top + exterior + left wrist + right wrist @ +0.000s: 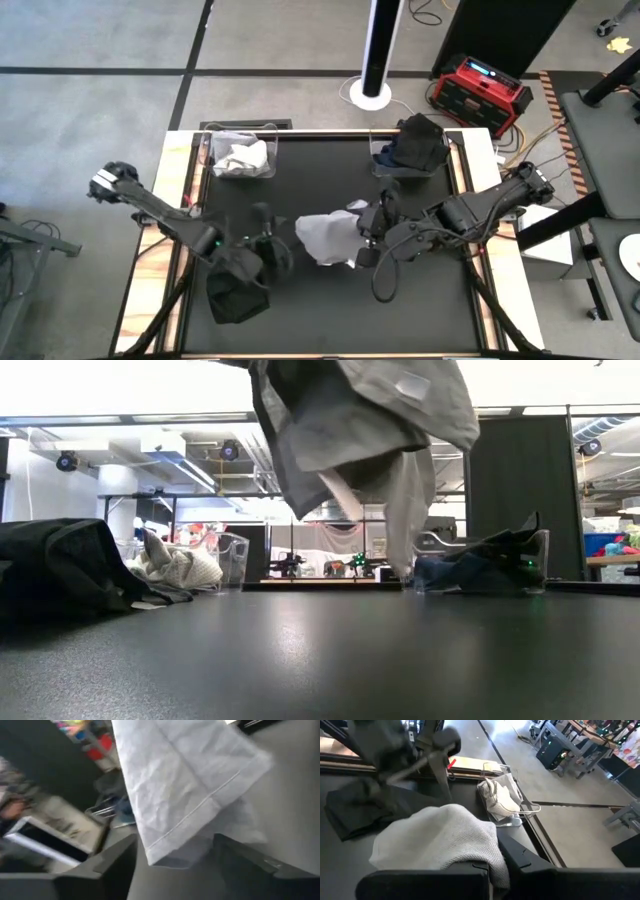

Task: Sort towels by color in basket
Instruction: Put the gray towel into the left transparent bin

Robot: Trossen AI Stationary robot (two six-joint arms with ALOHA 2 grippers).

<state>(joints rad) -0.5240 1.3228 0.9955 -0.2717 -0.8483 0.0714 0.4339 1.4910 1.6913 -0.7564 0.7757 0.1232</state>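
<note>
Black tabletop (330, 660) lies under a light towel (328, 238) clamped in the right gripper (366, 243), left gripper (268, 250) parted

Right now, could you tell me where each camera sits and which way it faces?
High: overhead, straight down on the table, both arms showing.
Low: at tabletop height, facing the room; the light towel hangs close above.
Left wrist: on the left arm, past its dark fingers at that towel.
Right wrist: on the right arm, over the towel held in the right hand, toward the white-towel basket.
Shared: all four show the light towel.
</note>
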